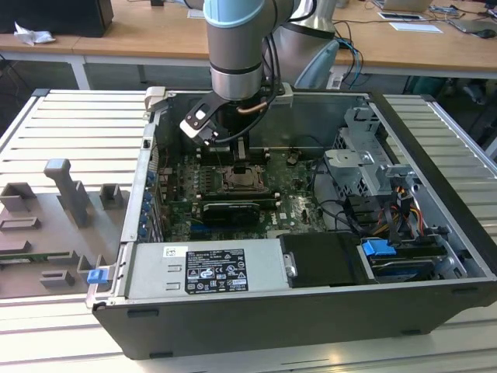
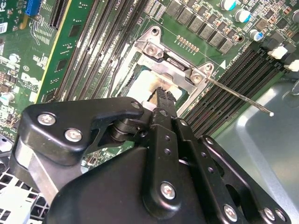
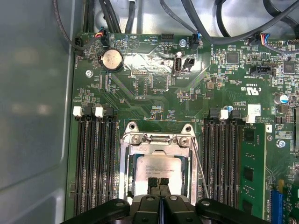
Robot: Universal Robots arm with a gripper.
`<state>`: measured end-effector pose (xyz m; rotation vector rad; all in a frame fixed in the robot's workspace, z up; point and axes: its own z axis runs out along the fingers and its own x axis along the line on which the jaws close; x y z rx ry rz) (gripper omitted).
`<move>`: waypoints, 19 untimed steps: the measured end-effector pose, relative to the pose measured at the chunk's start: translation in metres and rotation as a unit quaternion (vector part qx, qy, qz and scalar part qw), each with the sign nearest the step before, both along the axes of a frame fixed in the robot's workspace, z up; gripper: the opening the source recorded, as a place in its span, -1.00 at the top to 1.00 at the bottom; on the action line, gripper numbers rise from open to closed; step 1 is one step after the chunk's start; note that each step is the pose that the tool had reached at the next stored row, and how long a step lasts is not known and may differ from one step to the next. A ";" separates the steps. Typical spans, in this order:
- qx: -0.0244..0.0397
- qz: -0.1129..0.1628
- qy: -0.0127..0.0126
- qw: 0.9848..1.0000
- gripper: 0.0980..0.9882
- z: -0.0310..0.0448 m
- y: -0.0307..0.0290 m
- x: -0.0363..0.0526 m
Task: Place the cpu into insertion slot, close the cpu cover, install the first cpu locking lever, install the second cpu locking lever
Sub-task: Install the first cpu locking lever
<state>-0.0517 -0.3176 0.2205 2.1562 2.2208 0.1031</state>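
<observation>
The cpu [image 3: 161, 167] lies flat in the insertion slot [image 1: 243, 181] on the green board, its pale metal top showing. The cpu cover [image 3: 159, 138], a silvery frame, lies down around it. My gripper [image 3: 158, 182] is shut with nothing between its fingers, its tips right over the cpu's edge. In the second wrist view my gripper [image 2: 162, 95] points down at the socket. A thin locking lever [image 2: 238, 95] sticks out free from the socket's corner, and another locking lever [image 3: 202, 170] runs along one side of the cover. In the exterior view my gripper [image 1: 242, 159] hangs just over the socket.
Long black memory slots [image 3: 93, 163] flank the socket on both sides. Black cables [image 3: 224, 28] cross the board's far end. The case holds a power supply [image 1: 210, 268], a drive cage [image 1: 365, 159] and a black card [image 1: 231, 210]. A grey fixture [image 1: 46, 225] sits outside.
</observation>
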 end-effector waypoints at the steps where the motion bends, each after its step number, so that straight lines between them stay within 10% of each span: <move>1: 0.000 0.000 0.000 1.000 0.98 0.0001 0.0000 0.0000; 19: 0.000 -0.001 0.000 1.000 0.98 0.0042 0.0000 0.0000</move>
